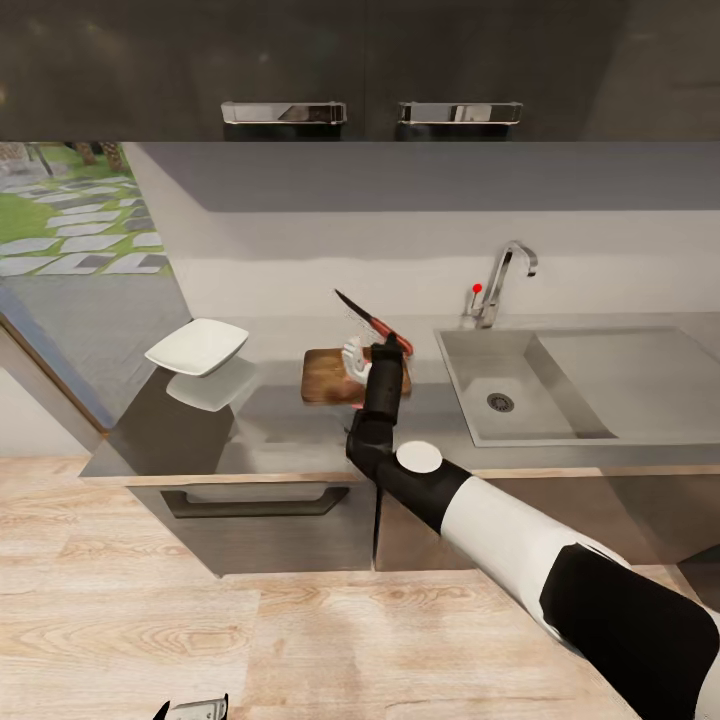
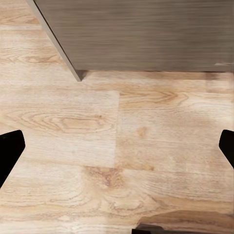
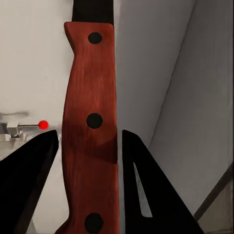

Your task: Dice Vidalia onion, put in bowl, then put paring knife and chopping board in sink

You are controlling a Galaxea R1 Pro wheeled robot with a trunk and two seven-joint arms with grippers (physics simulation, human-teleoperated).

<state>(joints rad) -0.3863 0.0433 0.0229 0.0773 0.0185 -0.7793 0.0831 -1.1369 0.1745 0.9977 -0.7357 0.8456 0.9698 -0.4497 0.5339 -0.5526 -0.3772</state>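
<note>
The paring knife (image 1: pixel 375 322) is held above the chopping board (image 1: pixel 322 380), with my right gripper (image 1: pixel 368 352) shut on its red handle (image 3: pixel 92 73) and the dark blade slanting up toward the wall. The brown board lies on the grey countertop (image 1: pixel 280 425), left of the sink (image 1: pixel 580 385). A white bowl (image 1: pixel 197 346) sits at the countertop's left end. In the sink basin I see just the drain. The Vidalia onion is out of view. My left gripper (image 2: pixel 117 151) hangs low over the wooden floor, open, with nothing between its fingertips (image 2: pixel 9 151).
A chrome faucet (image 1: pixel 506 275) with a red knob stands behind the sink. Dark upper cabinets (image 1: pixel 360 70) hang above the counter. A drawer front with a dark handle (image 1: pixel 255 500) sits below the worktop. A window (image 1: pixel 70 230) is at the left.
</note>
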